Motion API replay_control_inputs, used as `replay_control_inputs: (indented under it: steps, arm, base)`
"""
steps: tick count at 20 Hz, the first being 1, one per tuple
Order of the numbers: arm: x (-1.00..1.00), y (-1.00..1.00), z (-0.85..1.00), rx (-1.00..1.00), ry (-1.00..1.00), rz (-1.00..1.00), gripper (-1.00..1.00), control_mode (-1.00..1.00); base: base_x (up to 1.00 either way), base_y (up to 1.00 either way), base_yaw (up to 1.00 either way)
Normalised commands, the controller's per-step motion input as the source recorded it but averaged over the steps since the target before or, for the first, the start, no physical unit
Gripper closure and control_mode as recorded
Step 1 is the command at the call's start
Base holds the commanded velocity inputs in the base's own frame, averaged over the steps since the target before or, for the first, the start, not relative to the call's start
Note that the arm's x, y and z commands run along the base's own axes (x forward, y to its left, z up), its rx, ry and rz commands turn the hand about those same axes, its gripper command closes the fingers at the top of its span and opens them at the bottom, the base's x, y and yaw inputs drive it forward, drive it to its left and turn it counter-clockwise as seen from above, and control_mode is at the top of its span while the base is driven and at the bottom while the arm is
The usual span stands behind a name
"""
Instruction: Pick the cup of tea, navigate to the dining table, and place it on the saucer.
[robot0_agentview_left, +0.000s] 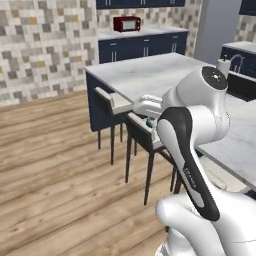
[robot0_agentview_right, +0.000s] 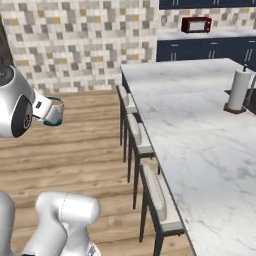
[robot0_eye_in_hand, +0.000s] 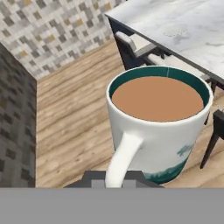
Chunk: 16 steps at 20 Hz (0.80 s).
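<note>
The cup of tea (robot0_eye_in_hand: 159, 127) is a white mug with a teal inside rim and a green pattern low on its side, full of brown liquid. My gripper (robot0_agentview_right: 46, 111) is shut on it at the handle, holding it upright in the air over the wood floor. In the right base view the cup of tea (robot0_agentview_right: 55, 111) hangs left of the dining table (robot0_agentview_right: 195, 115), apart from it. The arm hides most of the cup of tea (robot0_agentview_left: 149, 121) in the left base view. The dining table (robot0_agentview_left: 150, 75) is a broad white marble top with grey veins (robot0_eye_in_hand: 183, 22).
Dark-legged stools (robot0_agentview_right: 132, 115) with pale seats line the table's near edge (robot0_agentview_left: 114, 102). A paper towel roll (robot0_agentview_right: 238, 90) stands on the table's far right. A red microwave (robot0_agentview_left: 127, 23) sits on the navy wall counter (robot0_agentview_right: 210, 47). Open wood floor (robot0_agentview_left: 50, 165) lies to the left.
</note>
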Motion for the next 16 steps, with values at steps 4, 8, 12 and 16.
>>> replay_control_inputs:
  steps: [4,8,12,16]
  arm:
    - [0.00,0.00,0.00,0.00,0.00,0.00,1.00,1.00]
    - [0.00,0.00,0.00,0.00,0.00,0.00,1.00,1.00]
    - [0.00,0.00,0.00,0.00,0.00,0.00,1.00,1.00]
    - [0.00,0.00,0.00,0.00,0.00,0.00,1.00,1.00]
  base:
    - [0.60,0.67,-0.22]
    - [0.56,0.69,-0.25]
    - [0.55,0.67,-0.26]
    - [0.53,0.67,-0.28]
